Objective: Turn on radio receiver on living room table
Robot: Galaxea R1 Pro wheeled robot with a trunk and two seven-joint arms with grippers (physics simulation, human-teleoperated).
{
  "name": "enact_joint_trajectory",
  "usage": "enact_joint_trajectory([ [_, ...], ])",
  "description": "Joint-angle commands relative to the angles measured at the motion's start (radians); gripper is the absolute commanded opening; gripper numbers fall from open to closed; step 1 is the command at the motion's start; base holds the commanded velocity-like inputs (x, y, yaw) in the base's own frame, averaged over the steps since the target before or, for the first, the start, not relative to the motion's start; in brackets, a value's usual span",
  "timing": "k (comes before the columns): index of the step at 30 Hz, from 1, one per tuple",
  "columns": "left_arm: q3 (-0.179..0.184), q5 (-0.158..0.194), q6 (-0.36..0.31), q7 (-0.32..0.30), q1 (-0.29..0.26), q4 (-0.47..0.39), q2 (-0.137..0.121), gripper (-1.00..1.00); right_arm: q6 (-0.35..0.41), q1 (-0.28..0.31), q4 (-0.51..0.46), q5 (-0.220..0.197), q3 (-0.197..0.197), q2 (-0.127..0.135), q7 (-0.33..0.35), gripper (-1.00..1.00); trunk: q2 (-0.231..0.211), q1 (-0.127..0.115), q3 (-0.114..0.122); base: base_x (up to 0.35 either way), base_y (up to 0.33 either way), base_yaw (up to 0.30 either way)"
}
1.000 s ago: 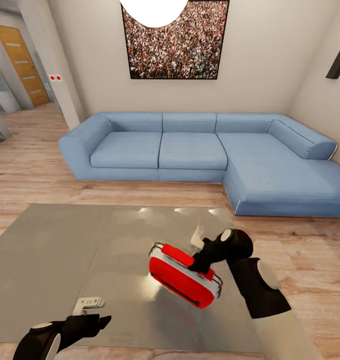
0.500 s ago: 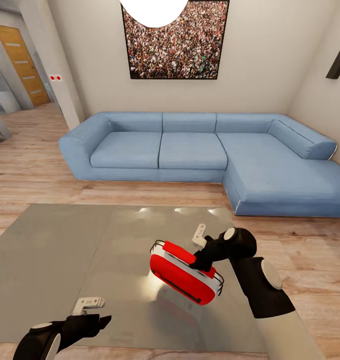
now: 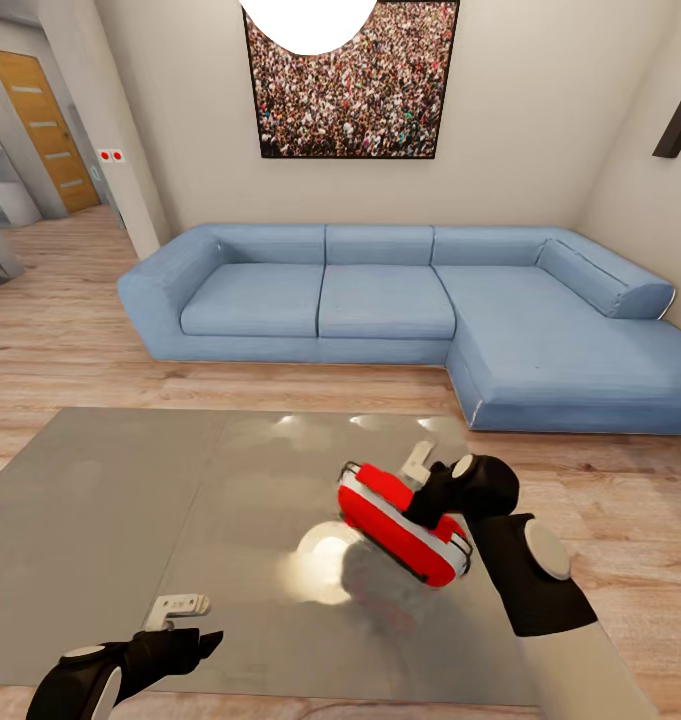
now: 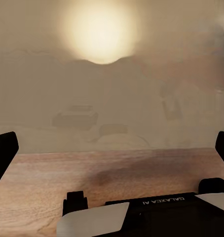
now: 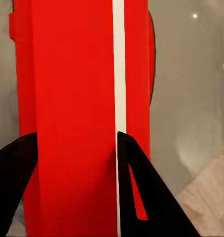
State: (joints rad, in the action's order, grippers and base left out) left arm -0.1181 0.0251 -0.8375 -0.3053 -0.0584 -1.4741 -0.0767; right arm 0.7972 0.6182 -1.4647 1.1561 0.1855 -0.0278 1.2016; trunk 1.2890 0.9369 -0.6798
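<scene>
Gripping the tilted radio receiver (image 3: 405, 522) above the grey worktop (image 3: 130, 500), the right end effector (image 3: 425, 508) is clamped on it; the left end effector (image 3: 195, 640) rests spread apart.

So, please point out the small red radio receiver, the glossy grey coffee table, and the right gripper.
small red radio receiver (image 3: 395, 520): head view, red upper face.
glossy grey coffee table (image 3: 130, 500): head view, bare left panel.
right gripper (image 5: 75, 148): right wrist view, between both black fingertips.

Table (image 3: 110, 500) bare left of radio (image 3: 395, 525).
</scene>
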Motion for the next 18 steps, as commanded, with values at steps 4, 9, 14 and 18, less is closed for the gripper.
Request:
enact_joint_trajectory([
  [4,0.000,0.000,0.001,-0.002,0.000,0.000,0.000,1.00,0.031,0.000,-0.011,0.034,0.001,0.000,-0.129,-1.00,0.000,0.000,0.000,0.000,0.000,0.000],
  [9,0.000,-0.001,0.001,-0.004,0.000,0.000,0.000,1.00,0.076,-0.003,-0.062,0.053,0.005,0.000,-0.289,-1.00,0.000,0.000,0.000,0.000,0.000,0.000],
  [14,0.000,0.000,0.001,-0.003,0.000,0.000,0.000,1.00,0.083,-0.059,-0.070,0.074,0.013,-0.003,-0.601,-1.00,0.000,0.000,0.000,0.000,0.000,0.000],
  [18,0.000,0.001,0.000,-0.002,0.000,0.000,0.000,1.00,0.058,-0.149,-0.072,0.077,0.025,-0.005,-0.862,-1.00,0.000,0.000,0.000,0.000,0.000,0.000],
])
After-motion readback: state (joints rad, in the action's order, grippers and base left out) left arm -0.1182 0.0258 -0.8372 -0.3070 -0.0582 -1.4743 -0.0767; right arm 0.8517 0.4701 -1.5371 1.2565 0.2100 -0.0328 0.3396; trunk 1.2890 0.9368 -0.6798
